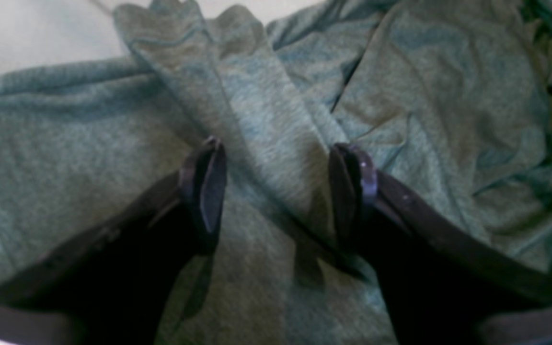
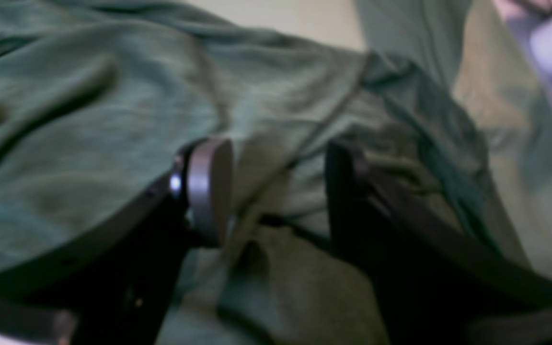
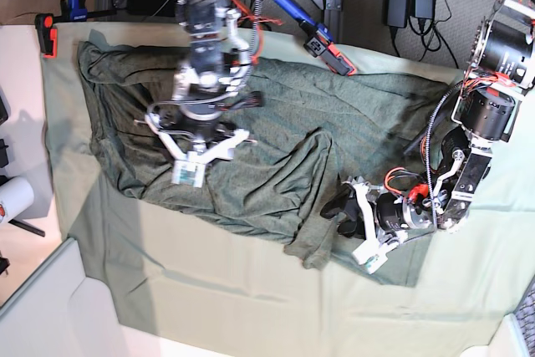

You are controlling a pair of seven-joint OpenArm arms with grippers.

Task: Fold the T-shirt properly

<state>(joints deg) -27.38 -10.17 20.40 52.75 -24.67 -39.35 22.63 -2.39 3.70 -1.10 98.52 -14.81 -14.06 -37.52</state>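
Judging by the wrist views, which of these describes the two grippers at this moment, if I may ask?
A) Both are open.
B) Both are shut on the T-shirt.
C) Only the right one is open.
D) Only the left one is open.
A: the fingers of the left gripper and of the right gripper stand apart, with the T-shirt showing through each gap.

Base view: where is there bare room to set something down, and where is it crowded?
Bare tablecloth runs along the near side, below the T-shirt's lower edge. Another strip borders its left edge. It is crowded over the shirt, where both arms reach in.
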